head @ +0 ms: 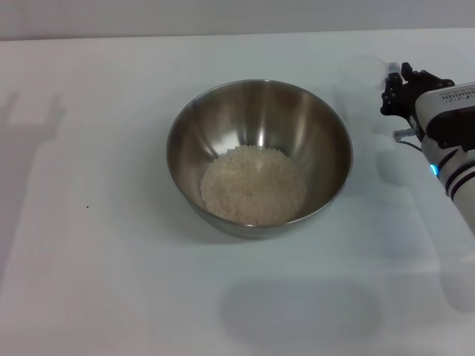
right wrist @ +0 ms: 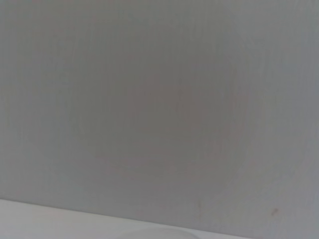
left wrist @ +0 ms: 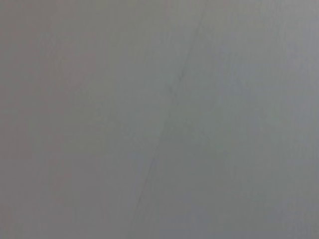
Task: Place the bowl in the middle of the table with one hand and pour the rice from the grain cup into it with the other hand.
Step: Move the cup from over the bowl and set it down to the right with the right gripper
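The stainless-steel bowl (head: 260,119) stands in the middle of the white table (head: 89,245). A pale mound of rice (head: 254,185) lies on its bottom. The clear grain cup (head: 361,85) stands upright on the table, to the right of the bowl and a little behind it, and looks empty. My right gripper (head: 395,93) is right beside the cup on its right side, level with its wall; whether it touches the cup is unclear. The left gripper is out of view. Both wrist views show only a plain grey surface, with a strip of white table (right wrist: 50,216) in the right wrist view.
The right arm (head: 454,148), with a blue light on it, reaches in from the right edge. A small dark speck (head: 87,207) lies on the table's left side. The table's far edge meets a pale wall (head: 223,15).
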### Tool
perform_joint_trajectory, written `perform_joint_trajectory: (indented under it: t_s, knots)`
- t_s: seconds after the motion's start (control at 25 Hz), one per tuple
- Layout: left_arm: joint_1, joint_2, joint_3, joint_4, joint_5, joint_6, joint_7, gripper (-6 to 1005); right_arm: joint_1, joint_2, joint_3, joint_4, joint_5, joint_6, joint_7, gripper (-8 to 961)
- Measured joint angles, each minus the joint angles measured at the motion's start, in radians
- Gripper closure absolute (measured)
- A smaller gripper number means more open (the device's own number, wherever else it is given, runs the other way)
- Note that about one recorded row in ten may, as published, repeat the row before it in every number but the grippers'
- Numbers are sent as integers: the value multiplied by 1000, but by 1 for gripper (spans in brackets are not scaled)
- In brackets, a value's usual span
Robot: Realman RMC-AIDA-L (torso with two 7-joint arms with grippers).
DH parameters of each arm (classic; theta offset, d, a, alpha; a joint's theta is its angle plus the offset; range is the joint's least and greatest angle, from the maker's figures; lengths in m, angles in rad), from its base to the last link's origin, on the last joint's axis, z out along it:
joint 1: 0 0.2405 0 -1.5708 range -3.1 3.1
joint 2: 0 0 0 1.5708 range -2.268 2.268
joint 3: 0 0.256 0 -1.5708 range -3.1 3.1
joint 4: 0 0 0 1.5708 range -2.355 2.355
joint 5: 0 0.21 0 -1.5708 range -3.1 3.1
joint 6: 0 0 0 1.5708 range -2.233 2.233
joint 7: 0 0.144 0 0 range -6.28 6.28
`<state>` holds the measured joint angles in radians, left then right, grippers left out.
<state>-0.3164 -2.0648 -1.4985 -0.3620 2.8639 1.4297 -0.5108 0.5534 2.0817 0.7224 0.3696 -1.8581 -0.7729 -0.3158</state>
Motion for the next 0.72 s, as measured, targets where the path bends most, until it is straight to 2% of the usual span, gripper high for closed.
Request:
perform_joint_trajectory:
  t_s: [0.36, 0.72]
  knots:
    - [-1, 0, -2, 0, -5, 0, 1, 170, 0, 0, 0, 0, -23, 2, 0, 787]
    - [-1, 0, -2, 0, -5, 0, 0, 170, -13, 3, -24, 2, -24, 3, 0, 671]
